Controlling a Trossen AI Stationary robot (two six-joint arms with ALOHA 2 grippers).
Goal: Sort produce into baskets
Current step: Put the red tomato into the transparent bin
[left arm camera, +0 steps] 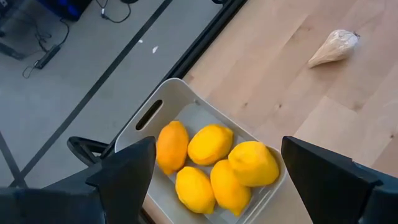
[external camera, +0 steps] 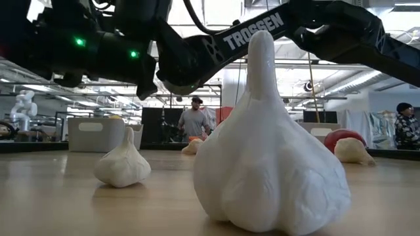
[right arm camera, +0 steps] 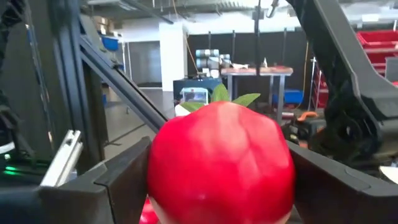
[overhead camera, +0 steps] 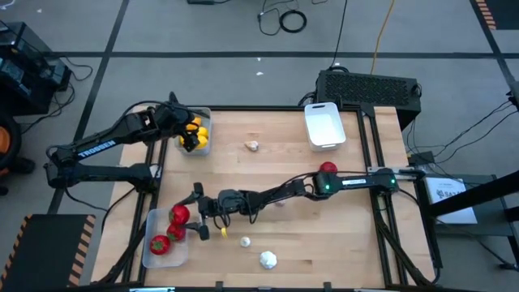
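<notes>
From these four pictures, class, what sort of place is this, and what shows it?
Most likely a robotics lab or workshop. Two dark robot arms work at a framed wooden table, cables trail over the bare grey floor, and workbenches with red storage bins stand in the open room behind.

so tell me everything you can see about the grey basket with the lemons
The grey basket is a shallow rectangular tray with rounded corners, plastic by its look, with a slot handle cut into one short wall. It sits flat at the table's far-left corner in the high view, one end by the table's edge. Five yellow-orange lemons lie packed together inside, covering much of its floor. The left gripper hovers over it, fingers spread open, touching neither tray nor fruit.
</notes>
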